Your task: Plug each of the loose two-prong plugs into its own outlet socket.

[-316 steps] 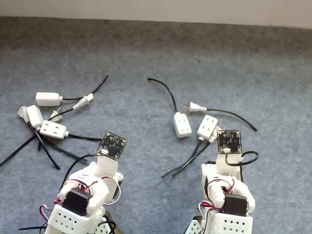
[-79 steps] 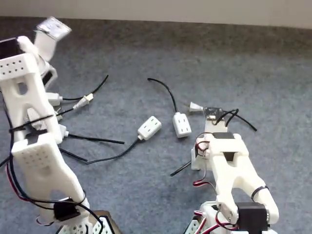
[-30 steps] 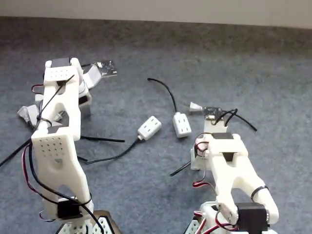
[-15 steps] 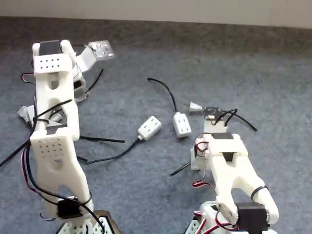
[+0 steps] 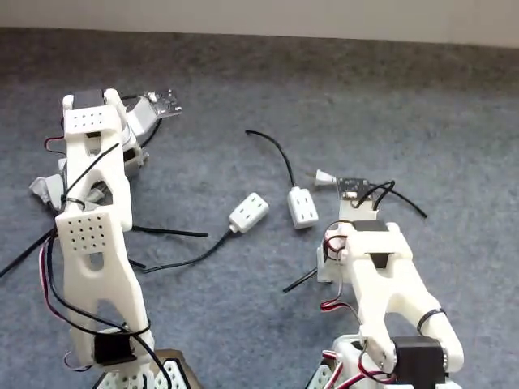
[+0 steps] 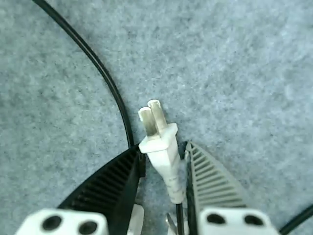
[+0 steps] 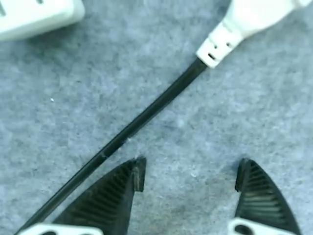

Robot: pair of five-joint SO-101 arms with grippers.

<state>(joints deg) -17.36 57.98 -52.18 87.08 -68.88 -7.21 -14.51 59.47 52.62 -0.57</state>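
Left arm swung out from its base to the far left of the carpet (image 5: 243, 81), and the left gripper (image 6: 165, 152) is now closing on a white plug (image 6: 160, 144), prongs poking past the fingertips. Mid-carpet, the dragged-over socket (image 5: 249, 211) lies near a second socket (image 5: 302, 206). Over right, the right gripper (image 7: 190, 169) hangs wide open above a black cord (image 7: 146, 117), another plug (image 7: 249, 14) just ahead

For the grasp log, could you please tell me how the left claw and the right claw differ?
The left claw is closing on a white two-prong plug; the right claw is open and empty. The left claw's plug points outward between its fingers; the right claw faces a black cable lying on the carpet. Both have ribbed fingers.
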